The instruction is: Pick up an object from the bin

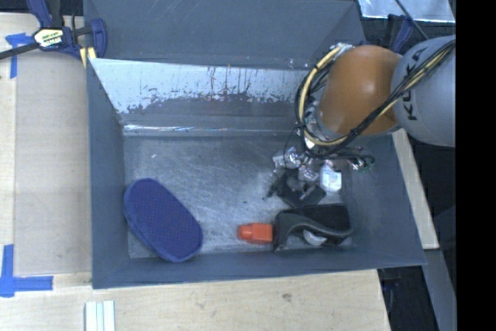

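Along the near wall of the bin (232,271), a small orange-red piece (255,232) is seen just beside a black curved object (319,221). A blue oval pad (161,219) is set well apart at the view's left. Just behind the black curved object the gripper (298,181) is held low; whether it is open or closed cannot be told.

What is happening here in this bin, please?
A robot arm reaches into the grey metal bin from the right. Its gripper is low in the bin's right part, just above a black curved thing that lies near the front wall. A small orange thing lies to the left of the black one, and a blue oval pad lies in the front left corner. Whether the gripper holds anything cannot be told.
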